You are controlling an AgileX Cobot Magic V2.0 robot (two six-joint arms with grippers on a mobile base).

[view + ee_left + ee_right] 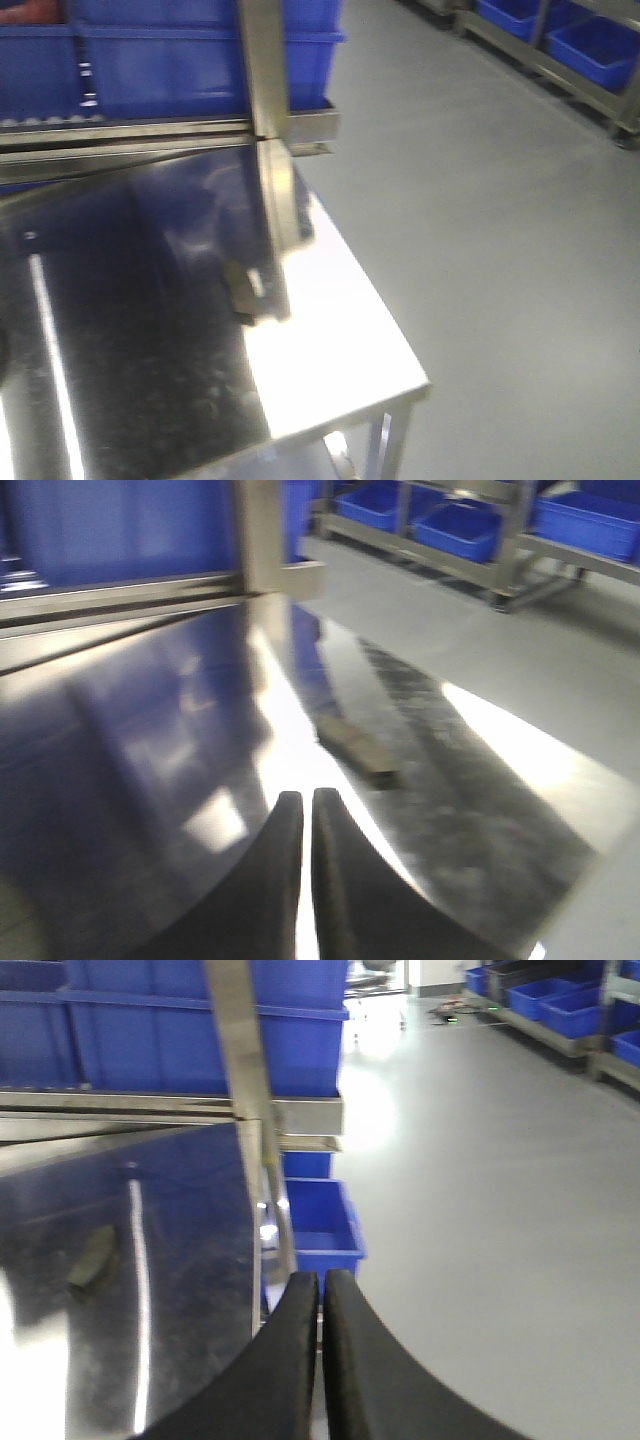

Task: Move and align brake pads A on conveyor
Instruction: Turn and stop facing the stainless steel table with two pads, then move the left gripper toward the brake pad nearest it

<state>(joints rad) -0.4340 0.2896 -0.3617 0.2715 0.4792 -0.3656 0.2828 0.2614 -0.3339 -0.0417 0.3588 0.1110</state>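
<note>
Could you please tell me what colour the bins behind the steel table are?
Blue. The bins show best in the right wrist view.

Left claw (302,806) and right claw (321,1283) are both smooth matte black, curved, tapering to narrow tips

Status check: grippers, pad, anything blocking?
Left gripper shut, empty. Right gripper shut, empty. One brake pad flat on steel table; conveyor in view. Nothing in the way.
</note>
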